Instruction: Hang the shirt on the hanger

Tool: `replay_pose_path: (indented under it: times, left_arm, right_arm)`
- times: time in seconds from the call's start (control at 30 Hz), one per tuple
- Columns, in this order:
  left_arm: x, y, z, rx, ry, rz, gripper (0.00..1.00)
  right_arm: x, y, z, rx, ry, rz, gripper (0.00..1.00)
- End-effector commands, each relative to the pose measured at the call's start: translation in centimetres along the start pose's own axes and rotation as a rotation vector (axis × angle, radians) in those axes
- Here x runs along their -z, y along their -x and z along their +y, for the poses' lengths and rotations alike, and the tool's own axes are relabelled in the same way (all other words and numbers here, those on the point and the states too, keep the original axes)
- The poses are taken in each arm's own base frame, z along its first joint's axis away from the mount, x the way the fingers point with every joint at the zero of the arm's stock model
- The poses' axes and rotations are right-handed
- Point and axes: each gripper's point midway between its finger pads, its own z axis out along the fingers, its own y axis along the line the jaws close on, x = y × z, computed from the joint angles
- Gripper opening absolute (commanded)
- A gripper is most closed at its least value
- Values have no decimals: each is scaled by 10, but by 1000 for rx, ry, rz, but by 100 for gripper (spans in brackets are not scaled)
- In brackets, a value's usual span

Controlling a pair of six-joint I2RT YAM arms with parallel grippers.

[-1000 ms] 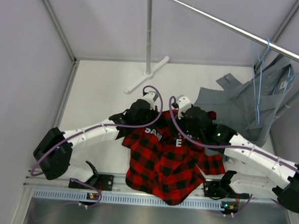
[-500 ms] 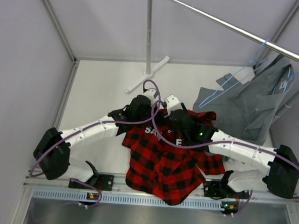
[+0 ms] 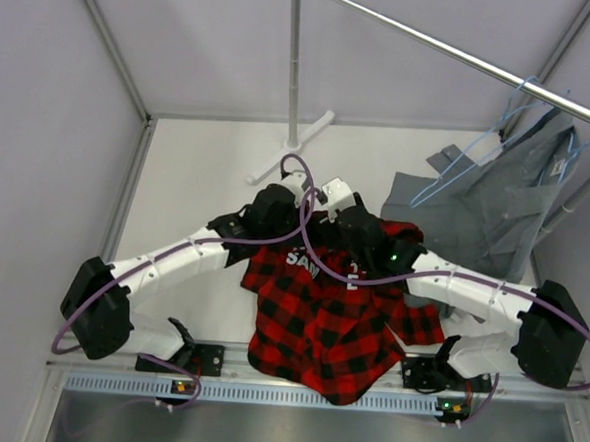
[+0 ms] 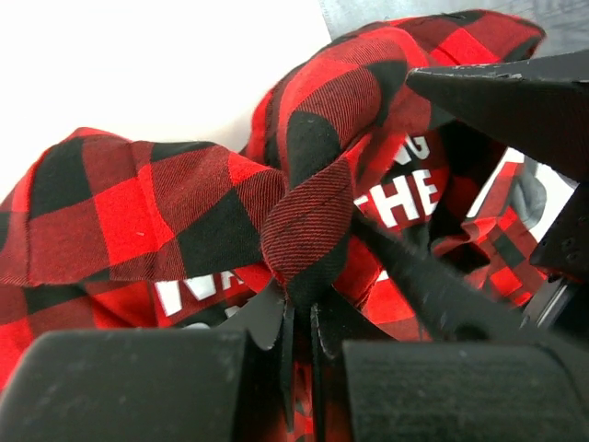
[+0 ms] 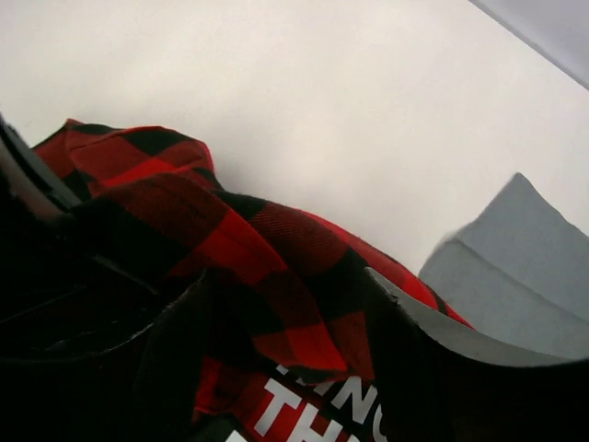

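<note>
The red-and-black plaid shirt (image 3: pixel 324 318) lies crumpled at the near middle of the floor, with white lettering showing near its collar. My left gripper (image 3: pixel 305 225) is shut on a raised fold of the shirt's collar (image 4: pixel 308 212), pinched between its jaws (image 4: pixel 302 318). My right gripper (image 3: pixel 333 223) is right beside it, open, with its jaws on either side of another collar fold (image 5: pixel 276 276). Its black finger shows in the left wrist view (image 4: pixel 515 92). The thin light-blue hanger (image 3: pixel 467 151) hangs by its hook from the rail, tilted to the left over the grey garment.
A grey garment (image 3: pixel 486 218) on a second blue hanger (image 3: pixel 581 138) hangs from the metal rail (image 3: pixel 465 57) at the right and drapes onto the floor. The rack's upright pole (image 3: pixel 293 71) and foot stand at the back middle. Walls close in both sides.
My right arm has swung left, and its fingers have moved a little toward the back, still beside the left gripper at the collar. The light-blue hanger has swung from hanging straight down to tilting left.
</note>
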Motion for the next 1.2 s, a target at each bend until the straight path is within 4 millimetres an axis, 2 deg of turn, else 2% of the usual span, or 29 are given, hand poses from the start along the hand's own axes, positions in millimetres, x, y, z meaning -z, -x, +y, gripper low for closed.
replay_pose_path:
  times: [0.0, 0.07, 0.13, 0.2, 0.3, 0.43, 0.5, 0.6, 0.67, 0.8, 0.83, 0.93, 1.0, 1.03, 1.07, 1.1, 1.17]
  left_arm:
    - [18, 39, -10, -58, 12, -108, 0]
    - [20, 42, -2, -63, 49, -104, 0]
    - [19, 41, 2, -77, 66, -89, 0]
    - [19, 42, -2, -83, 46, -84, 0]
    - [21, 44, -12, -83, 4, -79, 0]
    - [25, 43, -23, -73, -52, -64, 0]
    - [26, 41, -26, -74, -70, -56, 0]
    - [28, 39, -29, -87, -90, -46, 0]
    - [28, 37, -23, -90, -63, -43, 0]
    - [27, 36, -17, -107, -33, -40, 0]
    - [28, 39, -16, -109, -28, -46, 0]
    - [25, 48, -5, -117, 13, -62, 0]
    - [24, 61, -3, -133, 23, -87, 23]
    - [22, 64, 3, -138, 37, -87, 33]
    - [23, 75, 2, -162, 43, -112, 75]
    - [24, 81, 7, -175, 72, -129, 98]
    - [31, 91, 12, -194, 107, -166, 98]
  right_arm:
    - [1, 16, 12, -34, 80, -46, 64]
    - [13, 15, 8, -68, 84, -64, 67]
    - [24, 12, 13, -109, 132, -83, 68]
    - [26, 8, 19, -103, 169, -82, 69]
    - [16, -3, 20, -73, 148, -37, 70]
    - [-2, -1, 23, -16, 126, -20, 70]
    - [-8, 1, 13, -2, 65, -15, 69]
    - [-16, 13, 0, 0, -26, -36, 62]
    - [-16, 21, -10, 1, -77, -46, 53]
    - [-8, 33, -22, -11, -119, -85, 33]
    - [-5, 34, -24, -15, -115, -94, 25]
    - [5, 37, -25, -28, -95, -115, 13]
    - [10, 37, -23, -23, -66, -115, 7]
    - [14, 40, -25, -27, -64, -123, 0]
    - [16, 43, -26, -27, -63, -129, 0]
    - [17, 38, -27, -13, -64, -108, 0]
    - [24, 41, -34, -11, -74, -104, 0]
